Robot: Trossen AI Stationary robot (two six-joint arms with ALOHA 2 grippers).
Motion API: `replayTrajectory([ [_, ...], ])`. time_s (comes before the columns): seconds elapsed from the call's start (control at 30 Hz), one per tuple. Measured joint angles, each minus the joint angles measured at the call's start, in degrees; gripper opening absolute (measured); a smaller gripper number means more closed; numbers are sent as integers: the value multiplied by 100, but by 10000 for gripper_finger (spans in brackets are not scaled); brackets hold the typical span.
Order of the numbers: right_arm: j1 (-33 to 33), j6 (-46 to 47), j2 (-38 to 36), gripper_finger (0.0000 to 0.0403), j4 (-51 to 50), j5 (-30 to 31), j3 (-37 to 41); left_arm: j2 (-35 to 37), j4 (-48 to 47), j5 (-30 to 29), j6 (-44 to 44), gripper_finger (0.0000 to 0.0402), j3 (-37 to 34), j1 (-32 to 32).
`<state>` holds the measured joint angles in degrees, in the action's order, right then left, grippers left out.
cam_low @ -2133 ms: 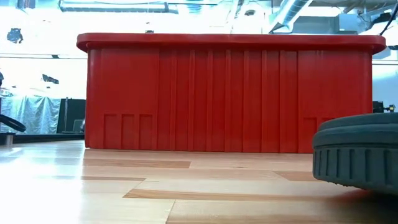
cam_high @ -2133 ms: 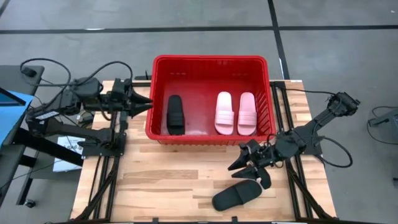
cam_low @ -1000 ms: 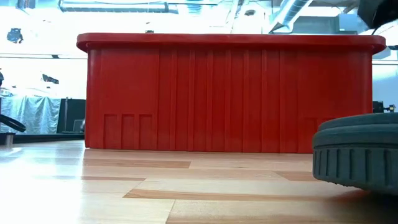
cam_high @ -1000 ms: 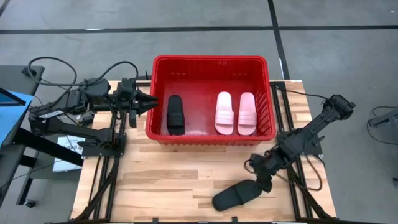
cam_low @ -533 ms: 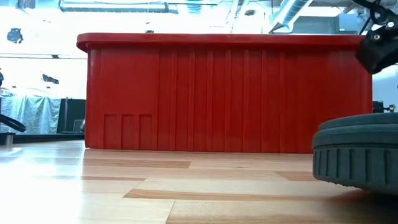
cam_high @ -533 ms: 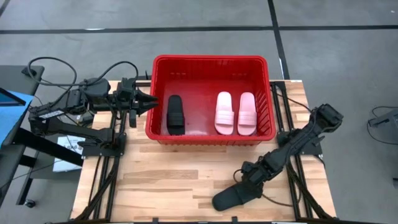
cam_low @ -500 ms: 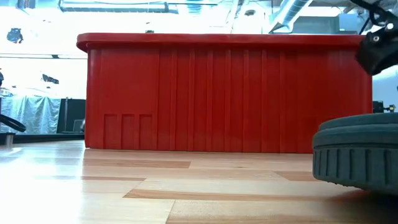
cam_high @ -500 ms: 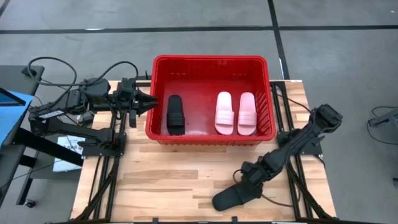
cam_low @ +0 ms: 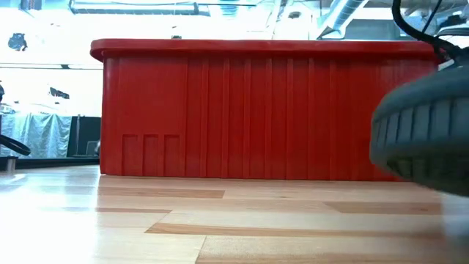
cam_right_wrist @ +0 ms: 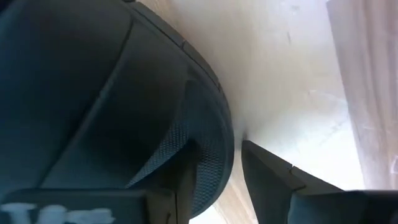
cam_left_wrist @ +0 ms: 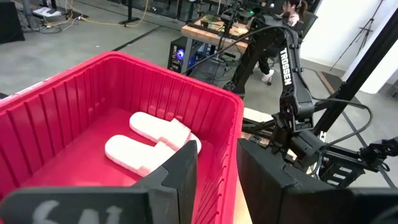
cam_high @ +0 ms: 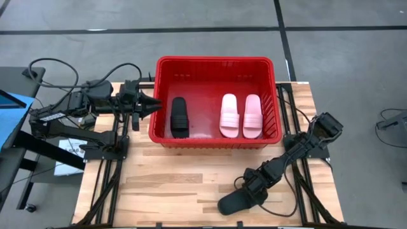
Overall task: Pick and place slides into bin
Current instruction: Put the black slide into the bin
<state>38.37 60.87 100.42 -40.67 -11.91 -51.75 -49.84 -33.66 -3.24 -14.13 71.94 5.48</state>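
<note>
The red bin (cam_high: 215, 60) stands at the table's far middle. Inside it, one black slide (cam_high: 179, 116) and two pale pink slides (cam_high: 229, 115) (cam_high: 252, 116) lie flat on its floor. The other black slide (cam_high: 232, 203) is at the table's near right, and my right gripper (cam_high: 253, 186) is closing on it. In the low view this slide (cam_low: 421, 136) shows raised. My left gripper (cam_high: 152, 105) hovers just outside the bin's left wall, empty, with a narrow gap between its fingers (cam_left_wrist: 217, 168). My right gripper has the black slide's side rim (cam_right_wrist: 211, 134) between its two fingers, one finger (cam_right_wrist: 186, 180) over the slide's top side and one (cam_right_wrist: 273, 180) outside the sole. It comes from above, slanting in from the table's far right. The slide's end in the low view is off the table.
The bin's tall near wall (cam_low: 271, 110) stands between the near slide and the bin's inside. Bare wood (cam_high: 172, 191) lies at the table's near left. Beyond the table, the left wrist view shows the right arm (cam_left_wrist: 292, 81) and other equipment.
My right gripper has gone down and toward the table's near side onto the black slide and begun closing on it. The slide's end in the low view has risen off the table. My left arm has kept still.
</note>
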Motion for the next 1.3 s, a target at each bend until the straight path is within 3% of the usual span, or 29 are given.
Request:
replayTrajectory([
  [0.07, 0, -42, 11, 103, 43, -33, 0, 0, -38, 2, 0, 102, 0, 0],
  [0.2, -23, -83, -85, 20, 85, -60, 36, 0, -38, 3, 0, 102, 0, 0],
  [0.87, 165, 795, -1532, 1, 575, 234, 86, 0, -140, 4, -61, 102, 0, 0],
  [1.1, 343, 1165, -2144, 1, 794, 1160, 76, 0, -160, -4, -178, 102, 0, 0],
  [1.3, 375, 1305, -2530, 0, 1059, 2391, 72, -2, -127, -55, -309, 102, 0, 0],
])
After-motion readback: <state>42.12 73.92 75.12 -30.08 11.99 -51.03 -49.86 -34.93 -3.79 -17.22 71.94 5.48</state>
